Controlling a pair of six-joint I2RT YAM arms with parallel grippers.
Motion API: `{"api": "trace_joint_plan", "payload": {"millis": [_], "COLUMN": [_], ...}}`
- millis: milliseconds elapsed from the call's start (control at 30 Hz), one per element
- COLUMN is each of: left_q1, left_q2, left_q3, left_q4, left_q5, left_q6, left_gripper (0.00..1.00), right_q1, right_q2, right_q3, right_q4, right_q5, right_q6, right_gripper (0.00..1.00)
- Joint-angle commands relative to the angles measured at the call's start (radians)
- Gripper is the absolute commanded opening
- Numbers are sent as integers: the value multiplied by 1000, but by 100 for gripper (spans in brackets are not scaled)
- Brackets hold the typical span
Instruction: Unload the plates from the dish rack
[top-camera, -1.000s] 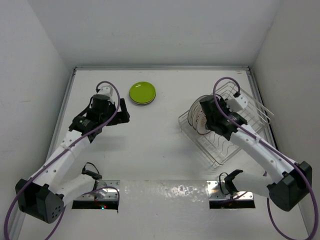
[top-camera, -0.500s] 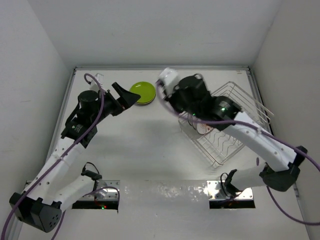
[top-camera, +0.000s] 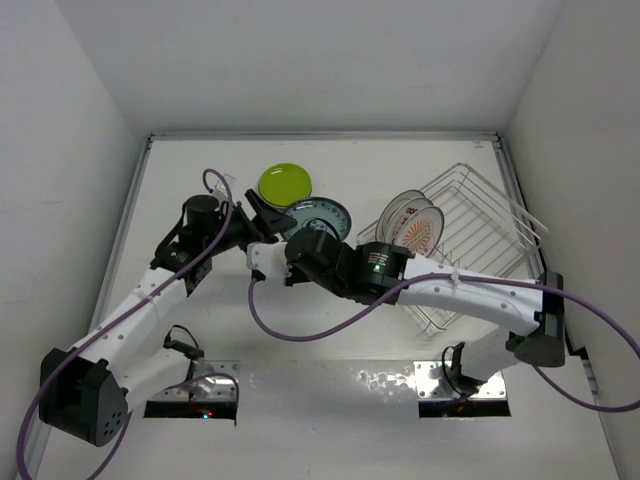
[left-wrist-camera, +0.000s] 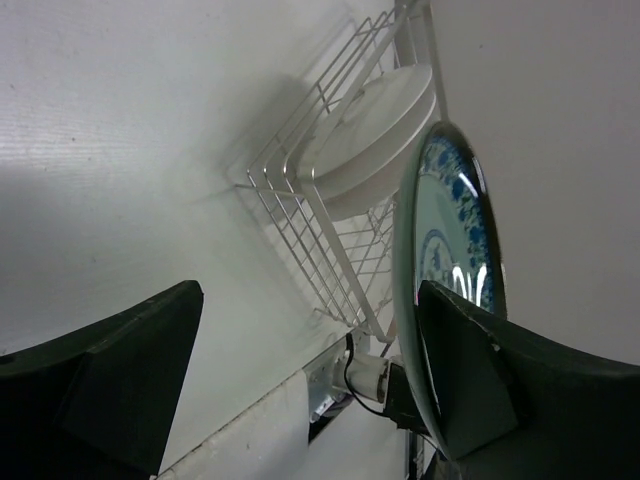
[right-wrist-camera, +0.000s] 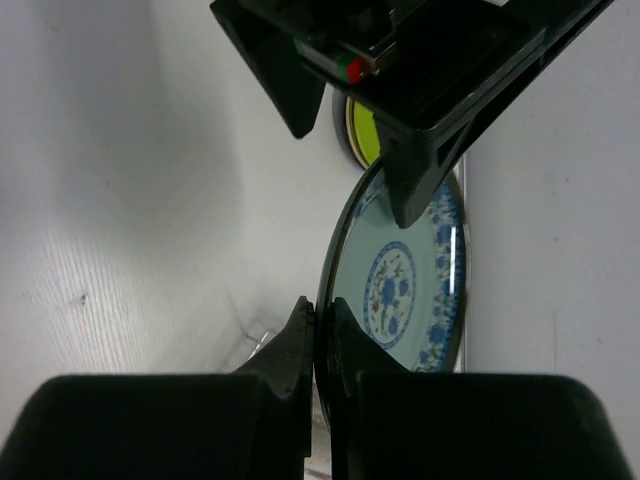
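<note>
My right gripper (top-camera: 300, 238) (right-wrist-camera: 318, 305) is shut on the lower rim of a teal-patterned plate (top-camera: 322, 215) (right-wrist-camera: 400, 290) and holds it on edge above the table, left of the dish rack (top-camera: 490, 215) (left-wrist-camera: 330, 250). My left gripper (top-camera: 268, 218) (left-wrist-camera: 308, 290) is open, and the plate's (left-wrist-camera: 450, 220) far rim sits between its fingers, right against one finger (right-wrist-camera: 420, 170). Three white plates stand upright in the rack. A lime-green plate (top-camera: 284, 184) (right-wrist-camera: 362, 135) lies on the table behind, on top of a darker plate.
The rack sits at the right by the side wall. White walls close in the table on three sides. Two metal base plates (top-camera: 192, 393) lie at the near edge.
My right arm lifted the teal-patterned plate out of the rack and swung it left to the table's middle. My left gripper moved right to meet the plate's rim.
</note>
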Motion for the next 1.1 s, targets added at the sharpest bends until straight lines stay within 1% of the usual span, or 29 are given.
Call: {"api": "trace_joint_plan", "payload": {"millis": [0,33,67,133,167,200,233,267,300,333,367,400,433,467,500,533,567,600,633,667,700,733,767,800,867,900,933,1000,1067], "left_q1": [-1,-1,-1,-1,-1,-1,0,-1,-1,-1,-1,0,2,2,3,6,11,20,29,42,60,65,69,85,105,123,131,143,149], "left_q2": [-4,-1,1,13,19,24,33,37,42,50,54,66,77,89,105,147,177,242,281,325,417,463,514,618,721,810,847,908,981], "left_q3": [-30,-37,-45,-57,-54,-50,-44,-28,-16,-2,24,36,50,77,90,119,137,157,209,243,278,321,411,458,594,630,694,740,798], "left_q4": [80,109,132,195,205,209,200,192,180,139,130,76,61,50,41,39,41,50,57,74,85,82,70,32,1,-24,-31,-33,-42], "left_q5": [42,50,59,85,91,91,85,76,32,-3,-48,-138,-189,-246,-351,-401,-451,-534,-554,-568,-582,-603,-645,-651,-636,-611,-602,-578,-564], "left_q6": [-1,-13,-23,-43,-44,-46,-41,-29,-20,3,12,22,29,43,49,55,62,66,69,80,91,117,127,134,149,148,146,148,143], "left_gripper": [84,83,73,62,39,26,17,3,0,0,0,0,0,0,0,0,0,0,0,0,0,0,0,0,0,0,0,0,13], "right_q1": [12,12,12,12,12,12,12,12,12,12,12,11,11,5,-3,-15,-50,-75,-103,-167,-199,-222,-253,-258,-264,-265,-270,-276,-279], "right_q2": [-60,-61,-58,-49,-46,-44,-49,-51,-54,-61,-69,-74,-87,-95,-103,-112,-113,-118,-133,-147,-165,-187,-231,-251,-285,-316,-331,-380,-403], "right_q3": [-35,-49,-52,-62,-70,-79,-105,-122,-139,-179,-199,-229,-239,-246,-250,-230,-211,-176,-165,-161,-182,-200,-222,-257,-283,-311,-325,-383,-414], "right_q4": [247,261,270,298,325,342,359,393,410,434,485,506,523,551,545,522,444,400,352,282,267,264,270,269,257,250,246,250,256], "right_q5": [64,47,32,-2,-2,-2,-1,2,4,37,68,99,135,222,258,302,318,327,326,282,250,226,202,200,209,218,222,228,225], "right_q6": [-58,-60,-54,-46,-34,-29,-26,-17,-12,-3,20,37,61,128,170,275,340,400,534,590,630,659,685,689,689,693,704,718,736], "right_gripper": [0,0,0,0,0,0,0,2,13,62,90,99,99,99,99,99,99,99,99,99,99,99,99,99,99,99,99,99,99]}}
